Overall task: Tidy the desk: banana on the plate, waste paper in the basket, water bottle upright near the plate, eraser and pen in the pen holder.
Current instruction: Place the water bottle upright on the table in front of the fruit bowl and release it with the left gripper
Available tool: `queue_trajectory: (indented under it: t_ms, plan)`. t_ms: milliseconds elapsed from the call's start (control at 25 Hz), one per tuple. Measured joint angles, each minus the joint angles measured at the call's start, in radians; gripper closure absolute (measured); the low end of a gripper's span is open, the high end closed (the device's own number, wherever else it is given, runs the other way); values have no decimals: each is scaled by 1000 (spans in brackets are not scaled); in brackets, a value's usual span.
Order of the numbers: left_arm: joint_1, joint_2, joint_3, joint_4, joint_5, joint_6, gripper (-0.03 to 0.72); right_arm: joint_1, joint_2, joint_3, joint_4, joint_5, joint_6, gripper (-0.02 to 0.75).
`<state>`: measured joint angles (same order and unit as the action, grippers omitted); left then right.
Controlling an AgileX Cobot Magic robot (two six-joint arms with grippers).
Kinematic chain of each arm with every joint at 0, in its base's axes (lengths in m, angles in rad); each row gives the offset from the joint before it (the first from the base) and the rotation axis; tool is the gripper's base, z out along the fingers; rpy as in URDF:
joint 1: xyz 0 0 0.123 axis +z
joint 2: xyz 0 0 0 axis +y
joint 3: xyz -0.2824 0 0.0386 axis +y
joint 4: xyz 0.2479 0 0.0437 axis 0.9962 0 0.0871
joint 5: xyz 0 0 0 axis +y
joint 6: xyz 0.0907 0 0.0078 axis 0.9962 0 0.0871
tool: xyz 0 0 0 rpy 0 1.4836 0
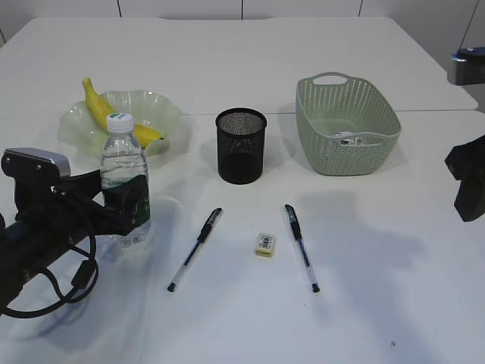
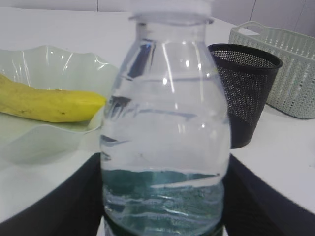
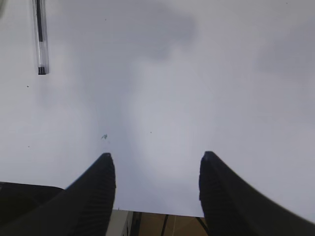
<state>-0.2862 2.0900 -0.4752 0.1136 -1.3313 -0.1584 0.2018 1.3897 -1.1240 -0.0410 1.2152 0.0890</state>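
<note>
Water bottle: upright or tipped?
Upright: the water bottle stands cap-up on the table beside the plate, between the left gripper's fingers.

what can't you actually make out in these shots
- Basket contents: exterior view shows only a white scrap behind its wall, too small to identify.
- Pen holder inside: dark mesh hides it in both views.
- Left gripper contact with the water bottle: the bottle blocks the left wrist view.
- Eraser label: too small.

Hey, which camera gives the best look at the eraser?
The exterior view. The eraser lies in full sight on the table there, between the two pens, its label facing up. The left wrist view is filled by the bottle and shows no eraser. The right wrist view shows only bare table and one pen's end.
</note>
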Motion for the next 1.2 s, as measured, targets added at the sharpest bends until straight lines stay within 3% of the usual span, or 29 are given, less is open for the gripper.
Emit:
queue_trajectory:
  t_ms: [560, 880, 1200]
  plan:
    - [0, 12, 37, -2, 98, 24, 186, 0, 0, 0, 0, -4, 0, 330]
    - [0, -74, 85, -11, 168, 26, 107, 0, 0, 0, -9, -9, 0, 330]
    - [0, -152, 106, 2, 169, 26, 94, 0, 0, 0, -13, -13, 0, 330]
